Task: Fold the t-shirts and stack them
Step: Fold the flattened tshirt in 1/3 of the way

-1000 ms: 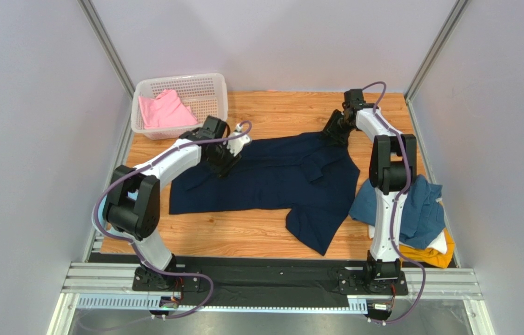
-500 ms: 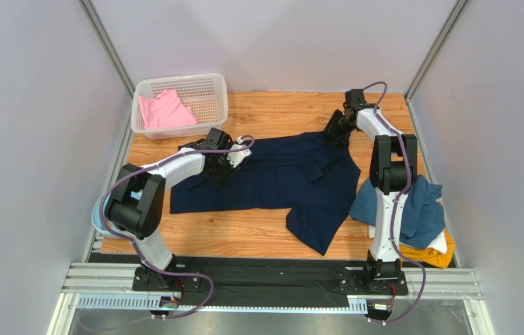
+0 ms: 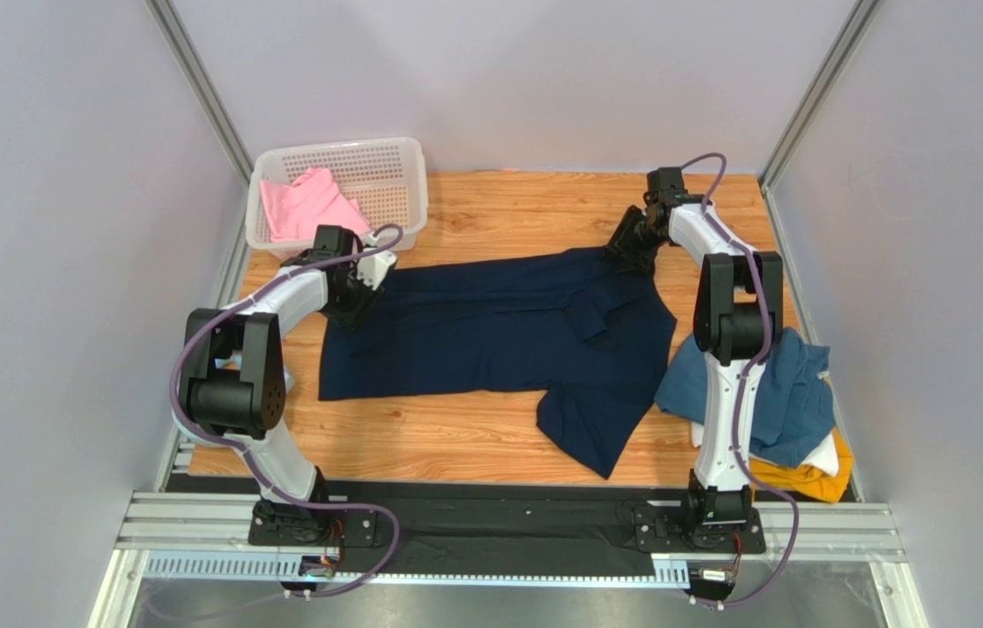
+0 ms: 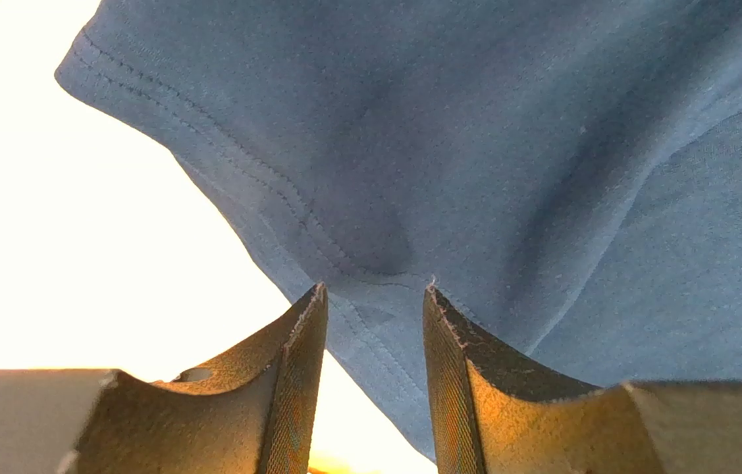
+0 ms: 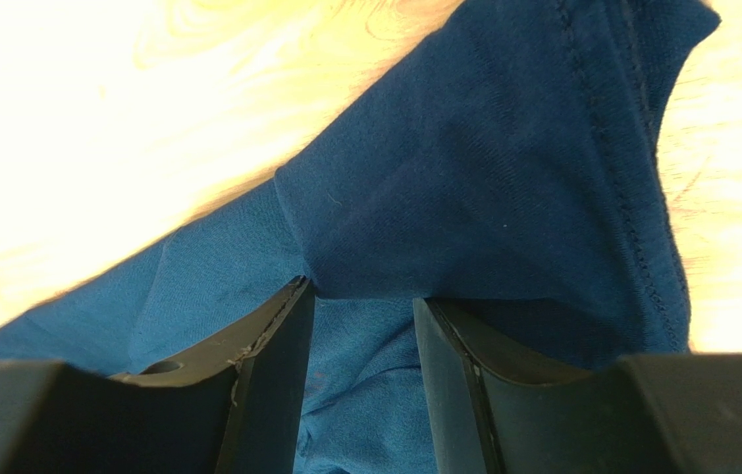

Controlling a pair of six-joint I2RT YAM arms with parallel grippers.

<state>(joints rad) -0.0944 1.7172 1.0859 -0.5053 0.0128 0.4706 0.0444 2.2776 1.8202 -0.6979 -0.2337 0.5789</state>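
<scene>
Well, the navy shirt [image 3: 496, 327] lies spread across the table [image 3: 457, 445]; the left gripper [image 4: 375, 294] is open over its far-left hem, the right gripper [image 5: 360, 296] is open at the far-right corner. Best grip, then draw both outward evenly, low, so creases flatten without slipping.

Navy t-shirt [image 3: 510, 327] lying spread out, partly rumpled.
</scene>
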